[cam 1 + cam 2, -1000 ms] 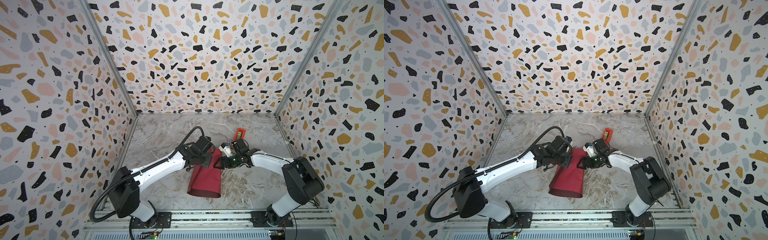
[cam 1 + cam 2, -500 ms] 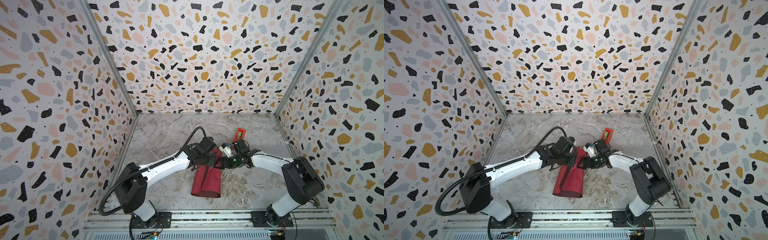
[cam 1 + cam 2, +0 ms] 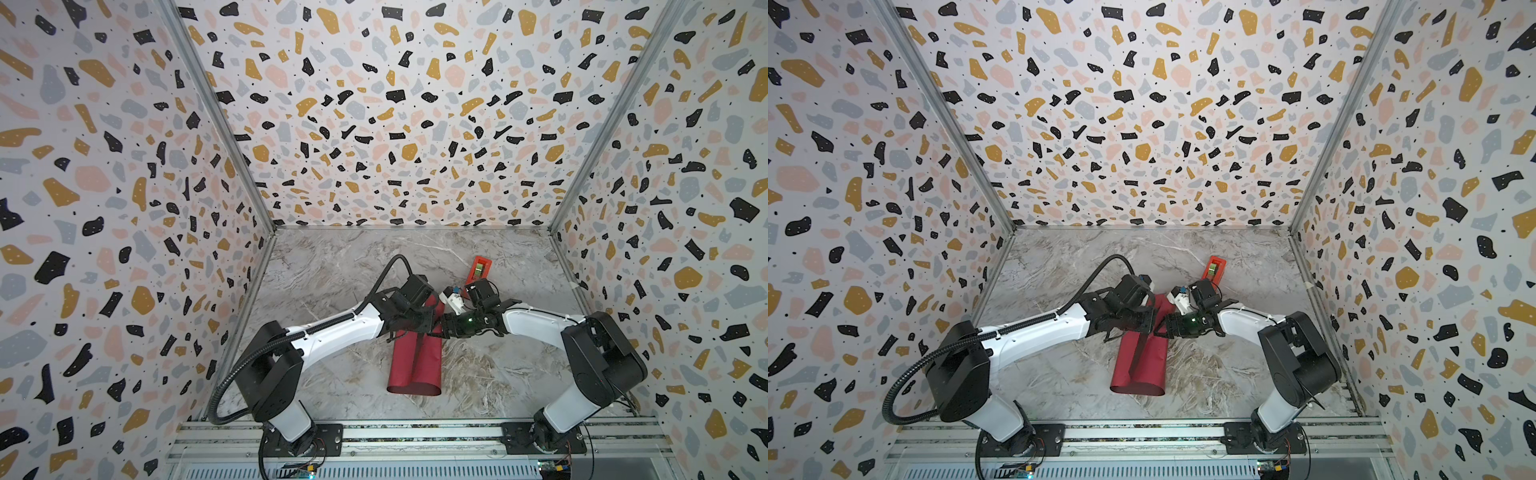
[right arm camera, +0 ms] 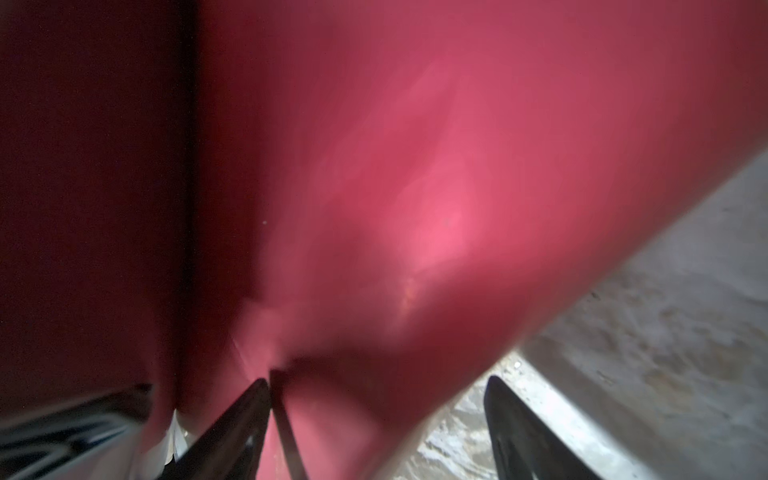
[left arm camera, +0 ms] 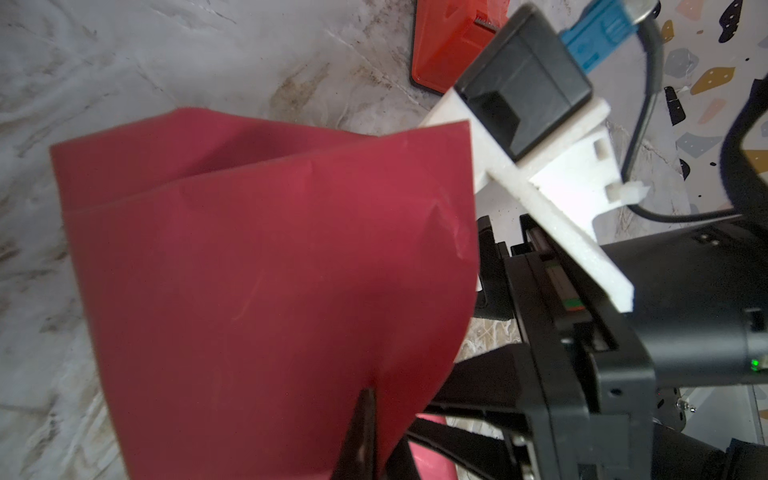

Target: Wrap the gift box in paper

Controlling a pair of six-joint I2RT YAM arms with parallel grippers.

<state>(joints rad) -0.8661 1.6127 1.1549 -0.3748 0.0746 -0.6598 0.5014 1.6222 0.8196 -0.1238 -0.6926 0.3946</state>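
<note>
The crimson and maroon paper [image 3: 415, 365] [image 3: 1140, 365] lies folded over on itself in a long bundle on the marble table, in both top views. My left gripper [image 3: 426, 323] [image 3: 1144, 324] is shut on an edge of the paper [image 5: 270, 270], its dark fingertips [image 5: 362, 432] pinched on the sheet. My right gripper [image 3: 445, 329] [image 3: 1162, 329] faces it from the right, open. In the right wrist view a bulge of the paper [image 4: 415, 187] sits between the right gripper's [image 4: 376, 382] spread fingers. The gift box is hidden.
A red-orange tape dispenser [image 3: 480, 268] [image 3: 1214, 268] [image 5: 453, 41] stands just behind the right wrist. Patterned walls close the table [image 3: 332, 270] on three sides. The two wrists nearly touch above the far end of the bundle.
My left gripper has moved right towards the right gripper with the paper's edge in it, and the bundle has grown narrower. The right arm has stayed put.
</note>
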